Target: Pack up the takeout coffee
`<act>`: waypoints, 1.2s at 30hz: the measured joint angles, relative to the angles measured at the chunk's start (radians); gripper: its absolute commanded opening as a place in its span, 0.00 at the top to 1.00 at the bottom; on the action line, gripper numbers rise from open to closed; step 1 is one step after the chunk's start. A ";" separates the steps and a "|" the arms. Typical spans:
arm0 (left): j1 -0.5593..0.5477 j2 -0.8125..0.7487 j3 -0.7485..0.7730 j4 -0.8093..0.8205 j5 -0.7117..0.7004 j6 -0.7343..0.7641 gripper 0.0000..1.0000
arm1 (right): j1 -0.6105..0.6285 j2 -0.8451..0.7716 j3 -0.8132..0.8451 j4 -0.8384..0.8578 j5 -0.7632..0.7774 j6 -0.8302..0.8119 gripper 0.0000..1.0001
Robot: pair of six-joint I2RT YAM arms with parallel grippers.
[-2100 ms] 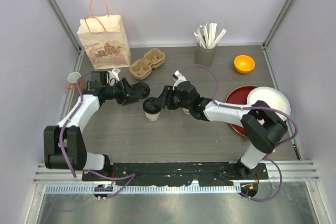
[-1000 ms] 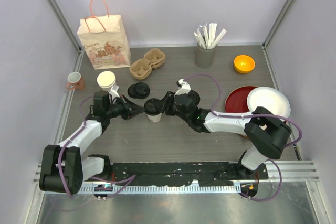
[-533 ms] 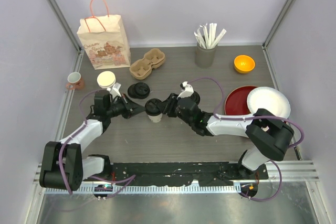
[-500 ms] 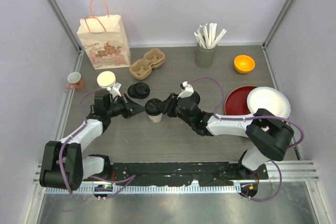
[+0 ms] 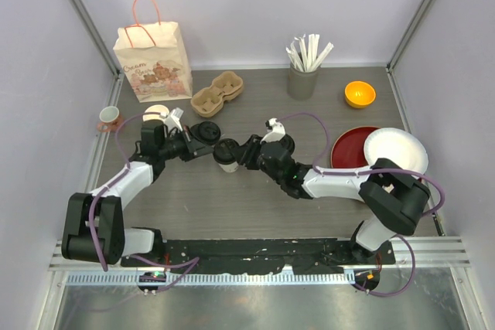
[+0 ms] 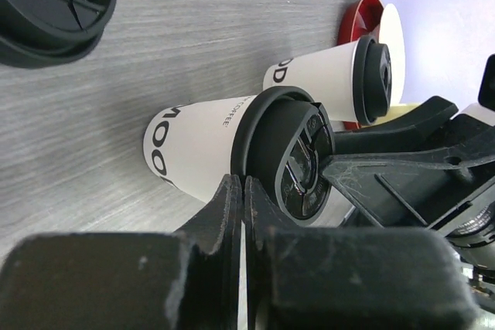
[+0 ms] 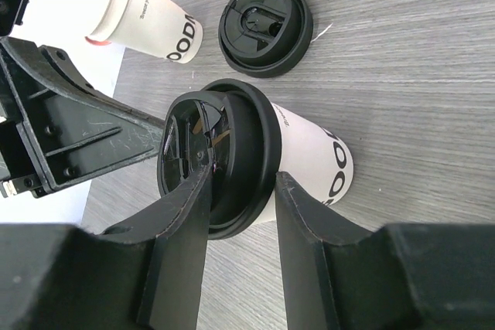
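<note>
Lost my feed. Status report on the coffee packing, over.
Left fingers shut, tips at the lid. Right fingers are closing on that lid; takeout coffee upright. Second lidded cup close by.

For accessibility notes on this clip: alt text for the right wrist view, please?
The right claw is closing on the takeout coffee at its black lid, while the shut left claw touches the lid's top. Behind on the grey table sit a loose black lid and another cup.

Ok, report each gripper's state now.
Left gripper: closed, holding nothing.
Right gripper: part open, closing on the takeout coffee.
</note>
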 measured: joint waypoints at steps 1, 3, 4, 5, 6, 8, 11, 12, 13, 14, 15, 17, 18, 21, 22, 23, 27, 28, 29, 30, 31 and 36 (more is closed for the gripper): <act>0.000 0.008 0.009 0.000 -0.002 0.009 0.86 | -0.001 0.005 0.006 0.000 0.008 0.000 0.60; 0.000 0.011 0.014 -0.002 -0.008 0.017 0.74 | -0.001 0.014 0.018 -0.002 0.018 0.002 0.61; 0.000 0.011 0.015 -0.003 -0.013 0.016 0.71 | -0.001 0.021 0.027 -0.006 0.025 0.003 0.61; 0.002 0.011 0.015 -0.005 -0.018 0.016 0.70 | -0.001 0.029 0.037 -0.012 0.031 0.007 0.63; 0.005 0.011 0.015 -0.009 -0.025 0.009 0.67 | -0.001 0.035 0.047 -0.018 0.036 0.015 0.63; 0.013 0.011 0.017 -0.013 -0.040 -0.024 0.65 | -0.001 0.048 0.061 -0.029 0.045 0.038 0.64; 0.016 0.010 0.033 -0.021 -0.051 -0.101 0.60 | -0.001 0.050 0.065 -0.046 0.062 0.087 0.66; 0.016 0.010 0.042 -0.021 -0.049 -0.129 0.59 | -0.001 0.050 0.066 -0.049 0.067 0.103 0.66; 0.016 0.010 0.050 -0.020 -0.047 -0.153 0.59 | 0.000 0.050 0.068 -0.055 0.069 0.118 0.67; 0.015 0.008 0.060 -0.019 -0.044 -0.179 0.59 | 0.003 0.050 0.068 -0.059 0.072 0.133 0.67; 0.013 0.006 0.066 -0.018 -0.042 -0.201 0.59 | 0.005 0.050 0.069 -0.062 0.076 0.146 0.67; 0.013 0.000 0.071 -0.023 -0.042 -0.233 0.60 | 0.009 0.050 0.075 -0.080 0.082 0.172 0.67; 0.013 -0.003 0.071 -0.035 -0.042 -0.247 0.62 | 0.010 0.050 0.083 -0.095 0.085 0.182 0.67; 0.013 -0.011 0.070 -0.080 -0.050 -0.279 0.64 | 0.010 0.050 0.119 -0.158 0.094 0.203 0.67; 0.013 -0.015 0.066 -0.087 -0.051 -0.292 0.65 | 0.009 0.050 0.125 -0.171 0.098 0.209 0.68; 0.013 -0.025 0.057 -0.099 -0.055 -0.306 0.66 | 0.009 0.050 0.130 -0.182 0.103 0.219 0.68; 0.013 -0.076 0.027 -0.189 -0.066 -0.325 0.66 | 0.009 0.050 0.153 -0.233 0.109 0.257 0.67; 0.013 -0.084 0.026 -0.210 -0.068 -0.322 0.65 | 0.009 0.050 0.161 -0.243 0.109 0.261 0.68; 0.013 -0.093 0.024 -0.229 -0.070 -0.318 0.64 | 0.009 0.050 0.170 -0.256 0.109 0.263 0.68; 0.013 -0.101 0.022 -0.237 -0.070 -0.317 0.64 | 0.009 0.050 0.175 -0.260 0.108 0.266 0.67; 0.013 -0.108 0.019 -0.238 -0.071 -0.317 0.62 | 0.009 0.050 0.182 -0.264 0.108 0.270 0.68; 0.011 -0.102 -0.031 -0.203 -0.076 -0.343 0.62 | 0.009 0.063 0.186 -0.272 0.098 0.295 0.68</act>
